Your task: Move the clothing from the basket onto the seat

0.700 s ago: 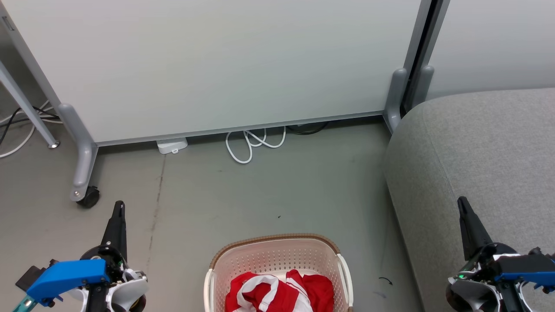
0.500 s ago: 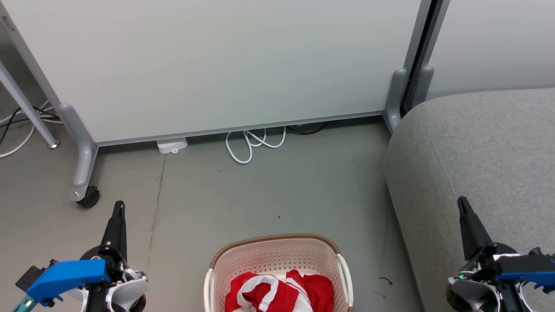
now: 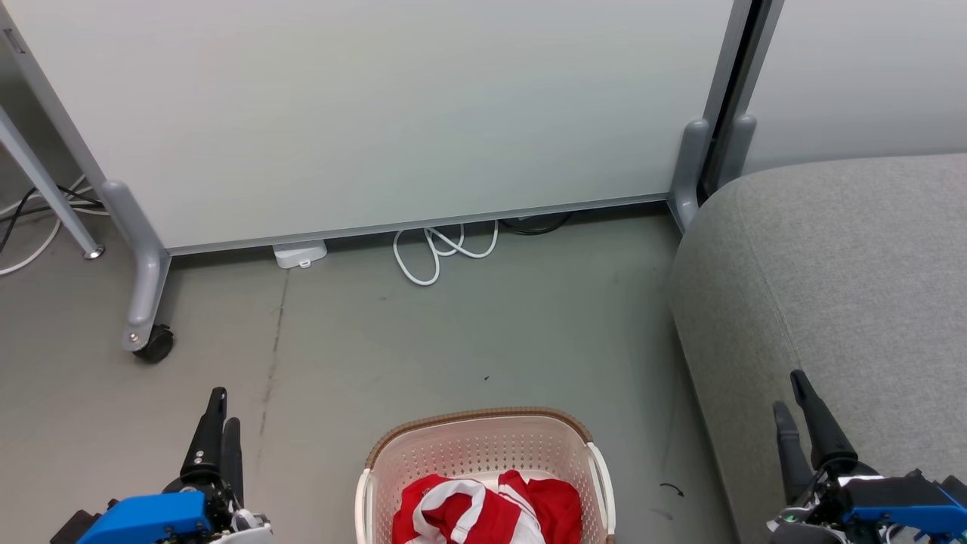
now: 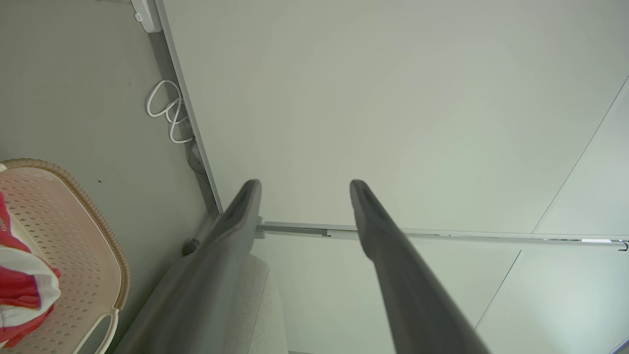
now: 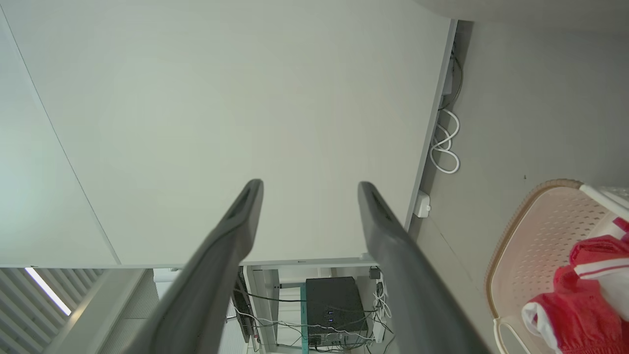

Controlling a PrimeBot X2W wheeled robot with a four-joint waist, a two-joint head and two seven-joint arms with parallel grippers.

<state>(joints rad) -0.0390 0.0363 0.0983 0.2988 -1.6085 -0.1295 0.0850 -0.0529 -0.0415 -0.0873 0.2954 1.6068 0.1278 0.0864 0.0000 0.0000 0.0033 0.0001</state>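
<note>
A small cream-white plastic basket [image 3: 477, 414] stands upright on the grey floor [image 3: 453, 340], its near part cut off by the bottom edge of the head view. It has perforated sides, a brown woven-look rim and white side handles. Crumpled red clothing [image 3: 491, 514] with white stripes and trim lies bunched inside it. To the basket's right, apart from it, stands a large grey fabric seat [image 3: 854, 264] with rounded edges and a seam.

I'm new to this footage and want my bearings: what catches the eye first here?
The red clothing with white stripes stands out, bunched in the cream basket at the head view's bottom centre. The big grey seat takes the right side; the left gripper and right gripper stand open at the lower corners.
</note>
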